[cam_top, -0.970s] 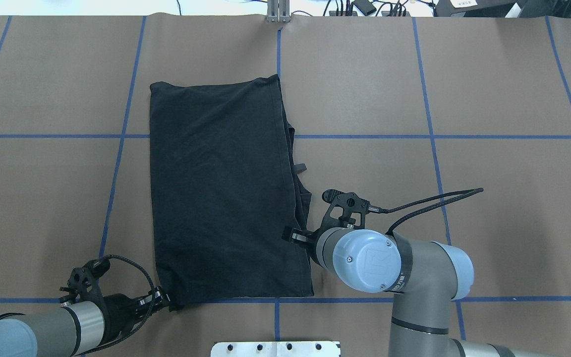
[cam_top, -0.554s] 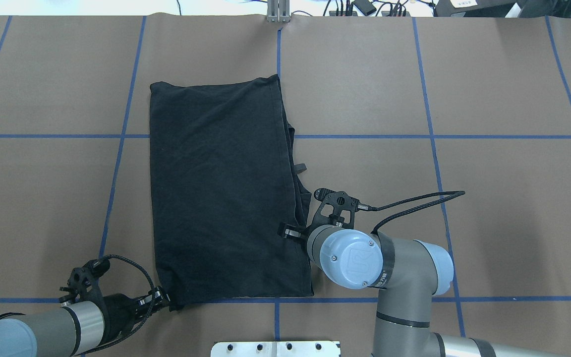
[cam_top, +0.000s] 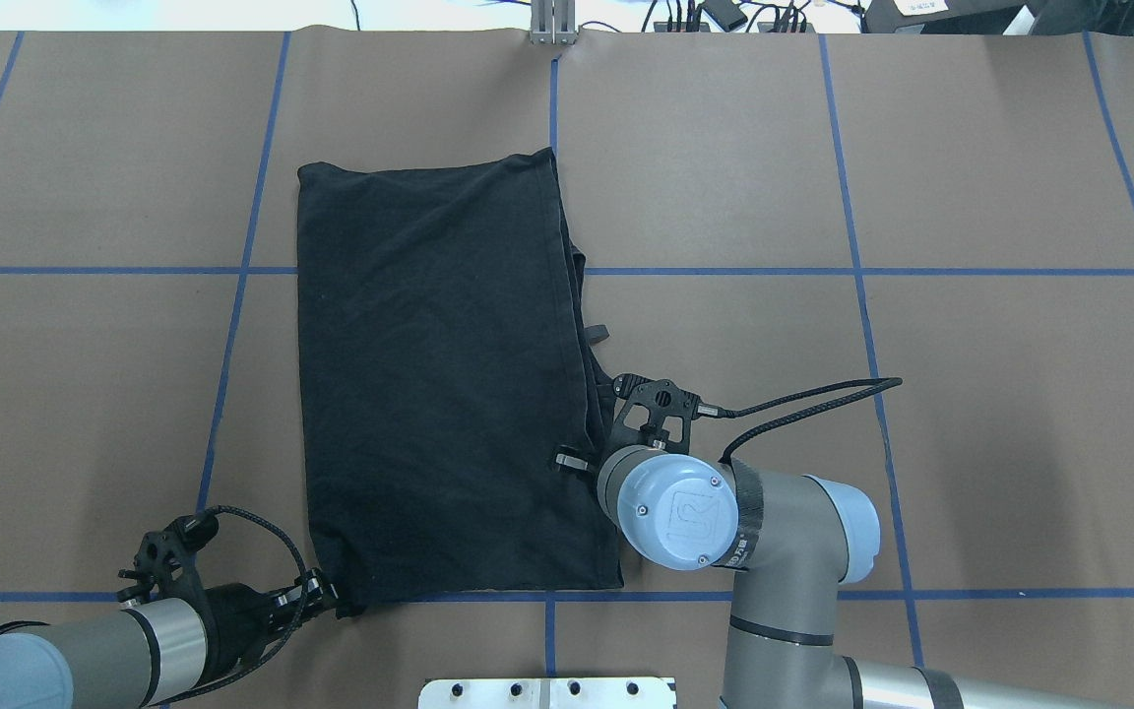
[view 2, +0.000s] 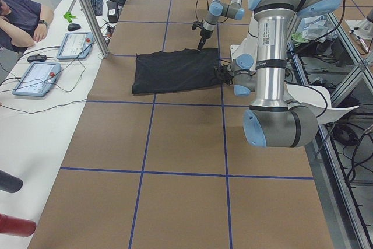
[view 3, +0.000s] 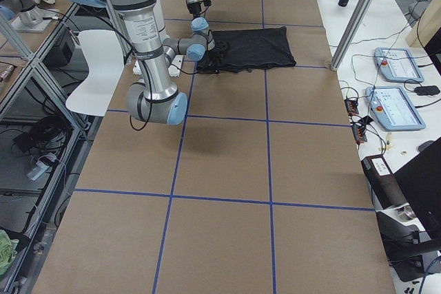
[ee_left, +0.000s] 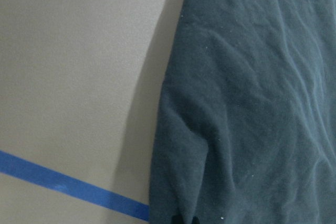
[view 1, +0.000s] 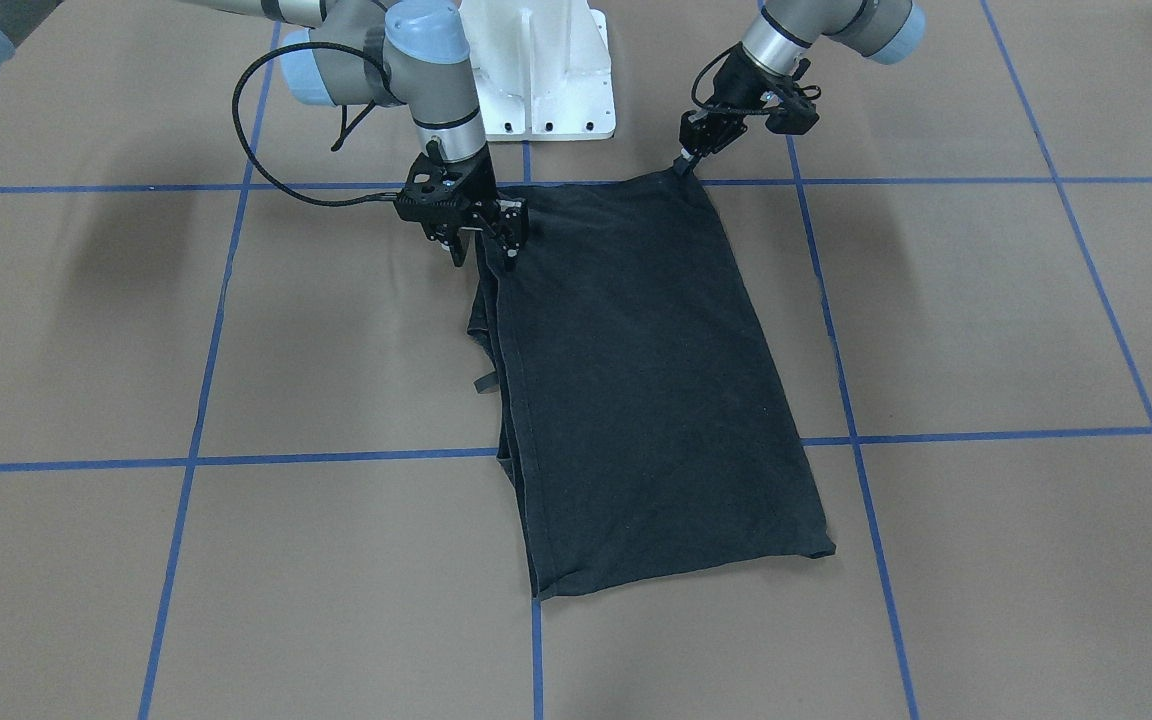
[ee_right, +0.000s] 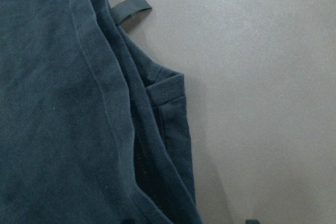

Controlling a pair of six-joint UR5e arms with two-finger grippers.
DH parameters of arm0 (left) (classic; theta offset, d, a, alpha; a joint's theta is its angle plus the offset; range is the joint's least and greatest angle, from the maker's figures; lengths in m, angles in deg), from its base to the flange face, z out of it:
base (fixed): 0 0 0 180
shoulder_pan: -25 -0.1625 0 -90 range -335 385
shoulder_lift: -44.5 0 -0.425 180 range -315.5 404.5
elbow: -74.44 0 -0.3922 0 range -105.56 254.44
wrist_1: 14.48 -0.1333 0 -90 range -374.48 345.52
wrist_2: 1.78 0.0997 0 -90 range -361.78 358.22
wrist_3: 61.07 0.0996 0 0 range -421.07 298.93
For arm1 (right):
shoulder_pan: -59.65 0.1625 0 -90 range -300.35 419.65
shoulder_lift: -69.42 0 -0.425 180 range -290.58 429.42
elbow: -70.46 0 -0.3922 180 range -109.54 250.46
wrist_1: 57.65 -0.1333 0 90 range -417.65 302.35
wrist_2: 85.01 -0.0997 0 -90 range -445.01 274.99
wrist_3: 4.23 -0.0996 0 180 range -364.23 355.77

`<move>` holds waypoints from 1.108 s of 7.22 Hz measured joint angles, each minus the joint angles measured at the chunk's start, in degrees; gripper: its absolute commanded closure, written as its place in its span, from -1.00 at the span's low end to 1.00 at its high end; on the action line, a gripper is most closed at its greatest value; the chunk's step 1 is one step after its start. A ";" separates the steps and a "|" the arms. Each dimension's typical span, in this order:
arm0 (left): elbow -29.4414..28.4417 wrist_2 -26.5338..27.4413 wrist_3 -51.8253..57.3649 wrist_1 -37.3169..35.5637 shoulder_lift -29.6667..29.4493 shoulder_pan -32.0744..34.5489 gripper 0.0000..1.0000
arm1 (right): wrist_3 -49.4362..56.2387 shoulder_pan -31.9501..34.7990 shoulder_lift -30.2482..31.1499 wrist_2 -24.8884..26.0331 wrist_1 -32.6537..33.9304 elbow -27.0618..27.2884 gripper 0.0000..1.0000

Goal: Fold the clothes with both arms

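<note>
Left gripper (view 1: 686, 162): pinched shut on the shirt (cam_top: 439, 374) corner nearest the robot.
Right gripper (view 1: 484, 248): fingers wide apart at the shirt's bunched side edge.
Front view: shows those fingers; from above, the wrist hides them.
Shirt: folded flat on the table (cam_top: 971, 394).
Table: brown, with blue tape lines (cam_top: 852, 271).
Room: a person (view 2: 20, 18) is at a white desk (view 2: 35, 115).

Brown blue-taped tabletop (cam_top: 1000, 423) lies open on both sides of and beyond the flat black cotton T-shirt (cam_top: 429, 374); a white bolted pedestal base (view 1: 546, 80) blocks the robot's edge.
</note>
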 measured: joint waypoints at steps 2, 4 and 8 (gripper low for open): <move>0.00 0.00 0.00 -0.03 0.02 0.00 1.00 | -0.05 -0.20 -1.57 0.03 0.13 -1.04 -0.22; 0.00 0.00 0.00 0.01 0.03 0.00 1.00 | -0.07 -0.46 -2.57 0.15 0.18 -1.99 -0.16; 0.00 0.00 0.08 0.02 0.03 0.00 1.00 | -0.03 -0.74 -2.78 -0.01 0.16 -1.86 0.93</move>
